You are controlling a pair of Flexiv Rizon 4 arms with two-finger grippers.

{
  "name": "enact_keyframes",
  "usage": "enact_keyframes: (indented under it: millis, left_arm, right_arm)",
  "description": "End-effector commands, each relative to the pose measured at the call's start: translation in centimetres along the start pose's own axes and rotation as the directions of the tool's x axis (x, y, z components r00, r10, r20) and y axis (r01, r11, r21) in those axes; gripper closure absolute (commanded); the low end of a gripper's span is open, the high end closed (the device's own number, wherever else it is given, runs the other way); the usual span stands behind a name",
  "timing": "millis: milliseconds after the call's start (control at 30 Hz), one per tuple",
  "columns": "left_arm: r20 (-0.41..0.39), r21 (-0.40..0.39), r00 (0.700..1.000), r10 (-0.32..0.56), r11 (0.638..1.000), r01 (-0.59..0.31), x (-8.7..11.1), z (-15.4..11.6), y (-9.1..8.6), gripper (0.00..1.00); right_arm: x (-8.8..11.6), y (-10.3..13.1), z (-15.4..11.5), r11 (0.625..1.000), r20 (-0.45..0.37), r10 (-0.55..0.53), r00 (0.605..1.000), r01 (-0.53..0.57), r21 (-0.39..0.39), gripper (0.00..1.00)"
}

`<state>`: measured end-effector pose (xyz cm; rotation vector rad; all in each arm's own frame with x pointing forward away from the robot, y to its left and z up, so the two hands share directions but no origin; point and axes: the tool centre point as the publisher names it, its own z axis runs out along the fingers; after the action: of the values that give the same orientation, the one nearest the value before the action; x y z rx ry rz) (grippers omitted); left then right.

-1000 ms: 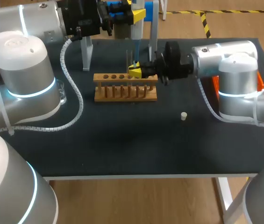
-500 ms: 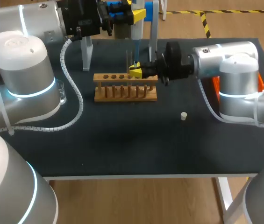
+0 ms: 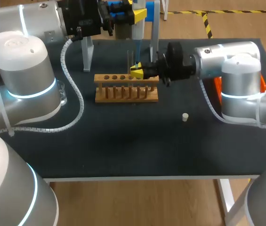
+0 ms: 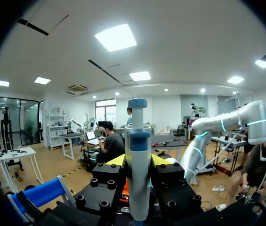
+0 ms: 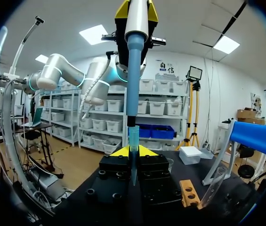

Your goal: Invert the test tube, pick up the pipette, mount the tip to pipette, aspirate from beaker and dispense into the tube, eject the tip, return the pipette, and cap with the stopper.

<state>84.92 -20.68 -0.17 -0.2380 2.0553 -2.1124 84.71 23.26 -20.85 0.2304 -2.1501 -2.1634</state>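
Observation:
My left gripper (image 3: 133, 14) is shut on the blue-and-white pipette (image 3: 138, 34) and holds it upright above the wooden rack (image 3: 126, 87). In the left wrist view the pipette (image 4: 138, 165) stands between the yellow fingertips. My right gripper (image 3: 136, 71) sits just over the rack's right part, shut on a small clear pipette tip (image 3: 138, 61). From the right wrist the pipette (image 5: 133, 70) comes straight down from my left gripper (image 5: 136, 9). Its lower end reaches into the pipette tip (image 5: 133, 141) held by my right gripper (image 5: 133, 151). A small white stopper (image 3: 185, 117) lies on the black table.
The pipette stand's white posts (image 3: 86, 54) rise behind the rack. A glass beaker (image 3: 62, 94) is half hidden behind my left arm. An orange box (image 3: 263, 84) shows behind my right arm. A clear test tube (image 5: 213, 184) stands in the rack (image 5: 189, 192).

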Motion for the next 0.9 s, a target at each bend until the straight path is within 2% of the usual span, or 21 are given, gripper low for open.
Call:
enact_keyframes:
  millis: [33,900]
  left_arm:
    - [-0.002,-0.003,1.000,-0.001,1.000,0.001,-0.02,-0.05,-0.03,1.00]
    - [-0.002,-0.003,1.000,-0.001,1.000,0.001,-0.02,-0.05,-0.03,1.00]
  right_arm:
    - [0.12,0.29,-0.02,1.000,0.002,-0.004,1.000,0.004,0.003,1.00]
    - [-0.40,0.50,0.77,1.000,0.006,0.016,1.000,-0.016,0.003,1.00]
